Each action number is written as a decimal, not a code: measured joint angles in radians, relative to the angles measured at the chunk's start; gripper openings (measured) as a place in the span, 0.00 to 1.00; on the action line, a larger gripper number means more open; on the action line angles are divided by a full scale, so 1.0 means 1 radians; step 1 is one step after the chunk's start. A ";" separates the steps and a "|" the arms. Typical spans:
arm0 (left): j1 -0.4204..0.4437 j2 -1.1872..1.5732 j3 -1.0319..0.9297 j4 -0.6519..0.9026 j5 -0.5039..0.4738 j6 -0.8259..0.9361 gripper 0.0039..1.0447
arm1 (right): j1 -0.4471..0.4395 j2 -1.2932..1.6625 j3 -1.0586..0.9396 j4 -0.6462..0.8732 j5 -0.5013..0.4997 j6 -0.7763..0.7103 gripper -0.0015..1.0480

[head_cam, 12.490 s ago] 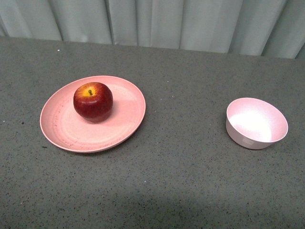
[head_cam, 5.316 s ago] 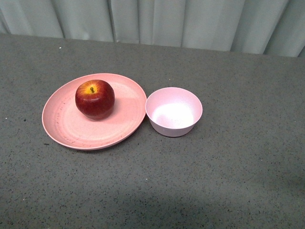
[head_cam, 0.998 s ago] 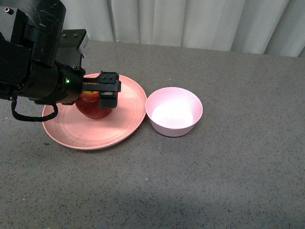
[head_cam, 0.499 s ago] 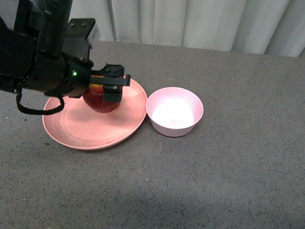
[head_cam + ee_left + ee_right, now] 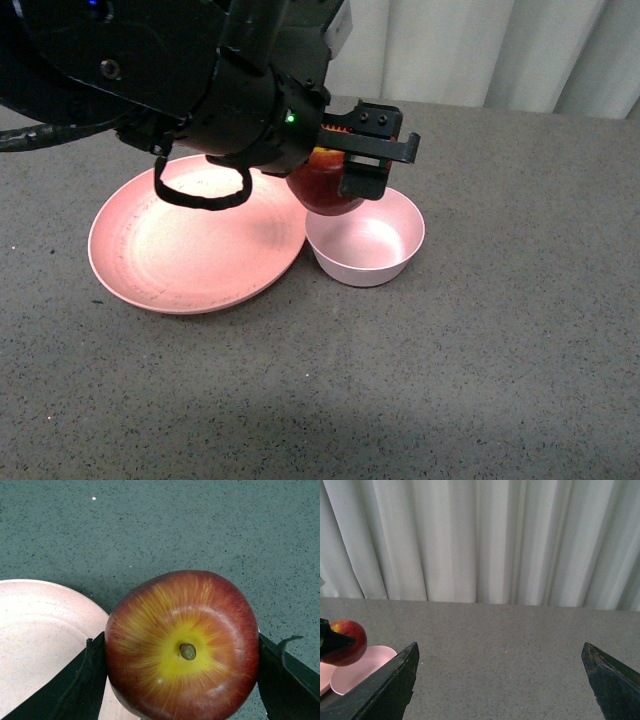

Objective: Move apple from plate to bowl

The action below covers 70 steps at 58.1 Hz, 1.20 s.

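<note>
My left gripper (image 5: 340,170) is shut on the dark-red apple (image 5: 322,188) and holds it in the air over the left rim of the small pale pink bowl (image 5: 372,245). The wide salmon-pink plate (image 5: 190,240) lies empty just left of the bowl, touching it. In the left wrist view the apple (image 5: 182,650) sits stem-up between both black fingers (image 5: 82,682), with the plate (image 5: 40,640) below. My right gripper (image 5: 502,690) is open and empty over bare table; it sees the apple (image 5: 349,641) above the bowl (image 5: 365,667).
The grey speckled table (image 5: 480,360) runs to a pale pleated curtain (image 5: 470,50) at the back. The bulky black left arm (image 5: 150,70) hangs over the far side of the plate. The right arm does not show in the front view.
The left gripper has lifted the apple off the plate and carried it right, to above the bowl's rim. Much earlier the bowl stood far right; it now sits against the plate.
</note>
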 joint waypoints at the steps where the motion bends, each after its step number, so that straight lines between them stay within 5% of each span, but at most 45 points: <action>1: -0.002 0.003 0.003 -0.001 -0.001 0.000 0.71 | 0.000 0.000 0.000 0.000 0.000 0.000 0.91; 55: -0.040 0.156 0.067 -0.011 -0.027 0.023 0.71 | 0.000 0.000 0.000 0.000 0.000 0.000 0.91; 66: -0.040 0.156 0.073 -0.011 -0.029 0.031 0.95 | 0.000 0.000 0.000 0.000 0.000 0.000 0.91; 70: -0.040 0.155 0.073 -0.011 -0.029 0.031 0.94 | 0.000 0.000 0.000 0.000 0.000 0.000 0.91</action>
